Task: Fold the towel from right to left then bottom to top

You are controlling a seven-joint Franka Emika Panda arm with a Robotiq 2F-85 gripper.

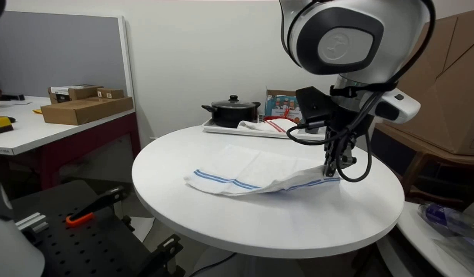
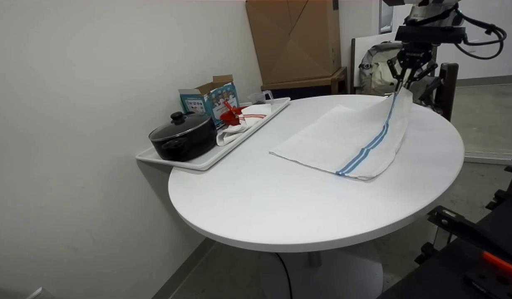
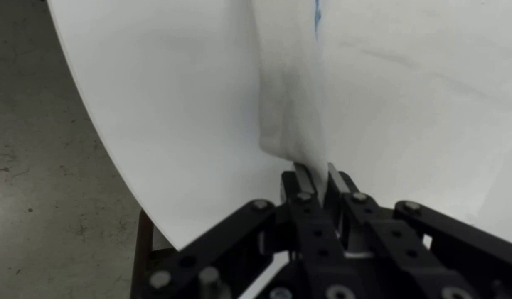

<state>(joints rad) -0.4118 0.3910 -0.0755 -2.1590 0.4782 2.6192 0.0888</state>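
The towel is a white cloth with narrow blue stripes. It shows in both exterior views point(image 1: 256, 165) point(image 2: 339, 133), spread on the white round table point(image 1: 283, 223). Its near left edge in an exterior view seems to show more than one layer. My gripper is at a corner of the striped side, in both exterior views point(image 1: 330, 172) point(image 2: 402, 86). In the wrist view the gripper point(image 3: 320, 178) has its fingers close together with the cloth point(image 3: 287, 87) pinched between them. That corner is raised, and the striped edge slopes down from it to the tabletop.
A white tray point(image 2: 210, 160) at the table's wall side holds a black lidded pot point(image 2: 183, 135), a red-striped cloth point(image 2: 255, 112), a red item point(image 2: 232, 116) and a teal box point(image 2: 222, 99). A large cardboard box point(image 1: 444, 88) stands beyond the table. The table edge point(image 3: 102, 135) is near the gripper.
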